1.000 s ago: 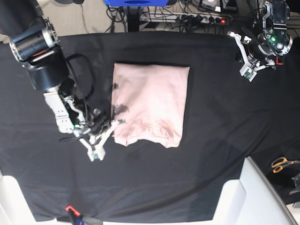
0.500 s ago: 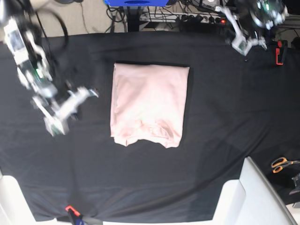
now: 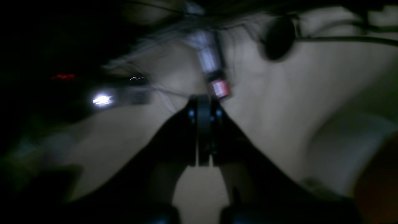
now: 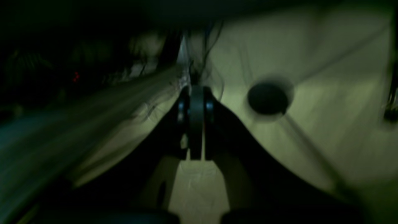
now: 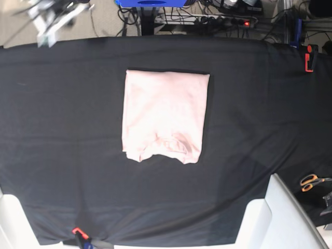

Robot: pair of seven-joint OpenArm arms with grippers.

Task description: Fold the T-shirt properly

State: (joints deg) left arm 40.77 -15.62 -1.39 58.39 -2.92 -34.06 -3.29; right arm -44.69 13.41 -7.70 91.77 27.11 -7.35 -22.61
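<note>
Our right end effector [image 4: 196, 124] has its fingers pressed together with nothing between them, and the wrist view behind it is a dim blur of pale floor and cables. Our left end effector [image 3: 203, 130] is likewise closed on nothing, looking out over a smeared, dark background with a small red light and a bright spot. In the base view the right end effector [image 5: 54, 21] shows only as a blurred pale shape beyond the far left corner of the bench [image 5: 270, 114]; the left one is out of that frame.

We judge the folding itself to be done and the step in hand to be pulling both arms clear. To do it well, we should travel high and wide of the cloth, so no link or cable drags across the fabric and undoes the fold.

The T-shirt [image 5: 166, 114] lies flat on the black-draped bench, roughly central and somewhat toward the far edge, well apart from both arms. It reads as a neat pale pink rectangle: far edge straight, side edges nearly parallel. The near edge is less tidy, with a bunched, rumpled patch near its middle where layers overlap unevenly. Scissors [image 5: 310, 181] sit at the right edge, and a red clamp [image 5: 309, 57] near the far right corner.
</note>
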